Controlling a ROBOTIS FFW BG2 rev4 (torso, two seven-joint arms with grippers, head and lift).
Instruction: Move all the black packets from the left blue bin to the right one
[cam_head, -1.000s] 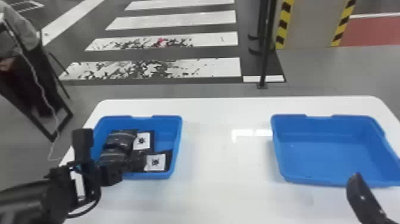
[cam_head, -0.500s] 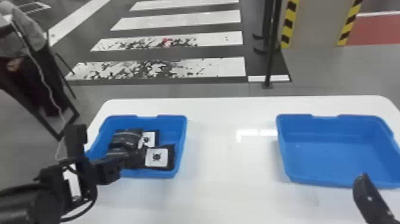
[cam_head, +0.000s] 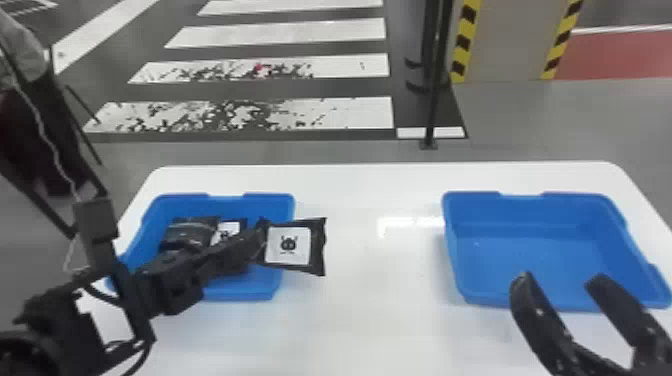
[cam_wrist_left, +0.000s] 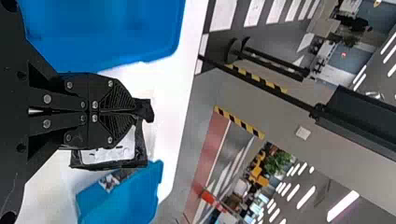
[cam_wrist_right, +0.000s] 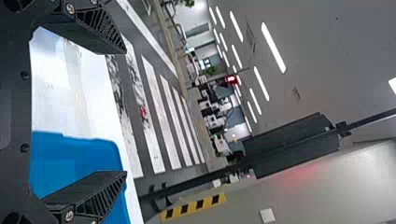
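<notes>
In the head view my left gripper (cam_head: 257, 240) is shut on the left edge of a black packet (cam_head: 317, 247) with a white label, held over the right wall of the left blue bin (cam_head: 240, 291). Other black packets (cam_head: 187, 234) lie in that bin, partly hidden behind the left arm. The left wrist view shows the left gripper (cam_wrist_left: 135, 111) closed, with the labelled packet (cam_wrist_left: 109, 164) at its fingers. My right gripper (cam_head: 560, 284) stands open before the front wall of the right blue bin (cam_head: 530, 240); in the right wrist view nothing is between the fingers of the right gripper (cam_wrist_right: 125, 112).
A white table (cam_head: 370, 310) carries both bins, with a wide gap between them. Beyond its far edge stand a thin black pole (cam_head: 434, 100) and a column (cam_head: 517, 40) with yellow-black stripes.
The left gripper has lifted the labelled packet from inside the left bin, up and to the right. The right gripper has come in leftward, and both its fingers now show in the head view.
</notes>
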